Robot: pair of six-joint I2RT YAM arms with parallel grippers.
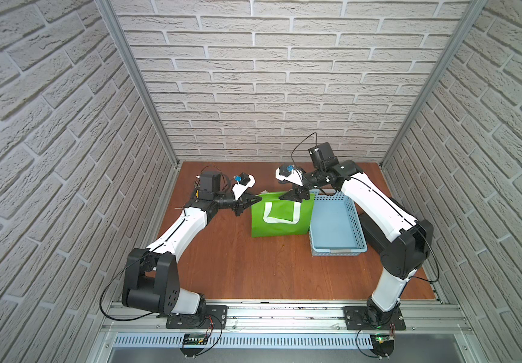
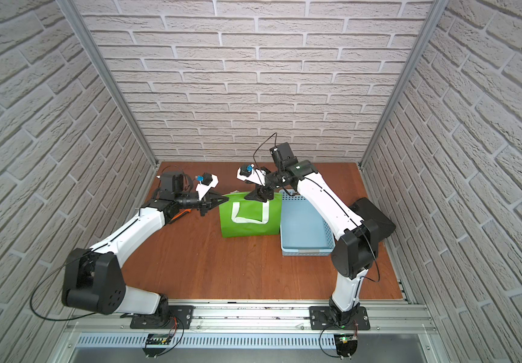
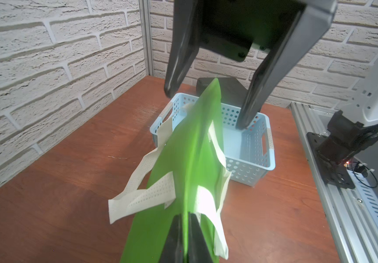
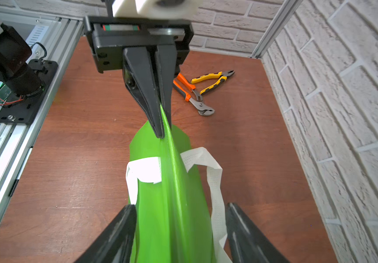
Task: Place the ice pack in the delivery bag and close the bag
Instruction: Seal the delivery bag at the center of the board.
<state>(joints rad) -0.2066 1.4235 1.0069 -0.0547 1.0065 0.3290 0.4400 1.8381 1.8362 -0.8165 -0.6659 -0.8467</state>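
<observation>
brown tabletop (image 1: 253,270), delivery bag (image 1: 284,228) upright, rim left-to-right (left jaws pinching it, right jaws wide)

Operator: How many containers do I record?

Manual: You record two: one delivery bag (image 1: 280,220) and one basket (image 1: 336,250). On the bag, you count two strap handles (image 4: 215,193).

Operator: And hand tools?

Manual: You count two: one orange-handled pliers (image 4: 182,91) and one yellow-handled pliers (image 4: 223,76). You also count one black block (image 3: 231,88).

Operator: Manipulators?

Manual: You count two arms, the left arm (image 1: 174,232) and the right arm (image 1: 376,201). You count two grippers, the left gripper (image 4: 161,129) and the right gripper (image 3: 204,109). Each gripper carries two fingers.
</observation>
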